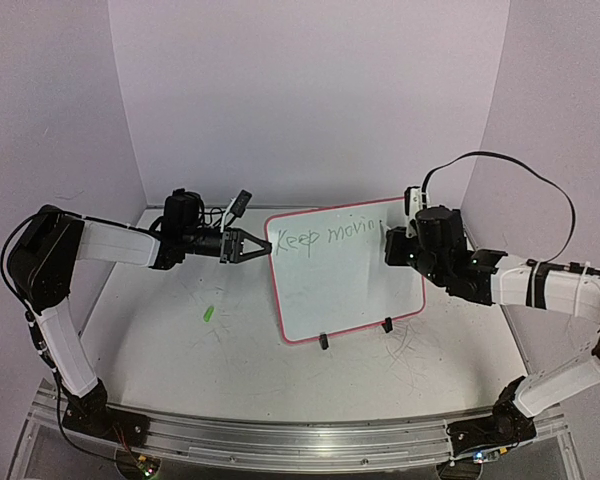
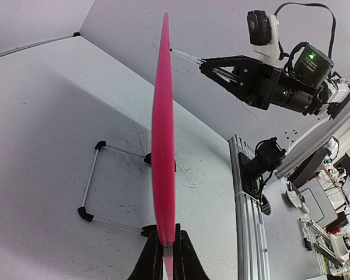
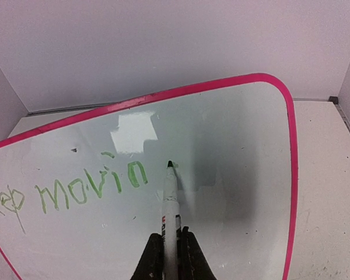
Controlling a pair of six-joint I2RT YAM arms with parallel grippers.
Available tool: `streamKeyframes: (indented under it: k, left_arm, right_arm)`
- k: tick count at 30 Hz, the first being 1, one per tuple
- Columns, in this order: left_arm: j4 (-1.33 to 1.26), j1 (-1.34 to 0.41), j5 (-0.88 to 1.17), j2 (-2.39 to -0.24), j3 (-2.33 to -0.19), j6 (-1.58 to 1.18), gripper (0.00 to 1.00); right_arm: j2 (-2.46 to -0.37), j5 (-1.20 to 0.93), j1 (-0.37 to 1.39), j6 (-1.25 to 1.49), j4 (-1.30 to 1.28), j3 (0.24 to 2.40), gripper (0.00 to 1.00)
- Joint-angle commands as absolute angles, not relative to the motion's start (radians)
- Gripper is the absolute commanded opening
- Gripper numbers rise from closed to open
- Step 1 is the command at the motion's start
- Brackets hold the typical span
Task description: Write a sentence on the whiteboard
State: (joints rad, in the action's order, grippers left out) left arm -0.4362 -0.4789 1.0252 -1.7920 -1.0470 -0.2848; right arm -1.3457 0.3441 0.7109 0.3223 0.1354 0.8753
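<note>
The whiteboard stands just right of centre in the top view, leaning back on a thin wire stand with two small black feet on the worktop. It is a glossy white panel with rounded corners and a thin pink-red frame. In the left wrist view it shows edge-on as a narrow pink blade running up the middle of the frame.

The left end effector is clenched on the board's left edge, its dark fingers pinching the frame from both faces. This grip looks meant to brace the light board so that pen pressure does not push it back or swing it on its stand.

The right end effector is clenched on a marker, a slim white barrel with a dark tip, held along the fingers and pointing up the board face. It reaches in from the right of the top view, so the writing stays uncovered.

The sentence runs as thin green script across the upper part of the board. So far it reads "Keep movin", slanting slightly upward. The marker tip sits just right of the last "n", at or very near the surface; I cannot tell whether it touches. The word looks to need its last letter next, and a second line after that.

The shiny face reflects a bright patch above the lettering. The white worktop is matte and covered in fine scuffs. A small green bit lies at lower left, well apart from the board; it is too small to identify.
</note>
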Motion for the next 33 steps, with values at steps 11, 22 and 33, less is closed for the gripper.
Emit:
streamKeyframes:
  k: [11,22,33]
  left_arm:
    - [-0.416,-0.474,1.021,-1.770,-1.082,-0.249,0.00]
    - [-0.414,-0.474,1.021,-1.773,-1.082,-0.249,0.00]
    - [-0.414,-0.474,1.022,-1.773,-1.082,-0.247,0.00]
  right_arm:
    - [-1.357,0.265,0.705,0.310,0.163,0.897,0.00]
    - [-1.319,0.299,0.704,0.345,0.141,0.828,0.00]
    - [-1.325,0.361,0.704,0.334,0.150,0.848,0.00]
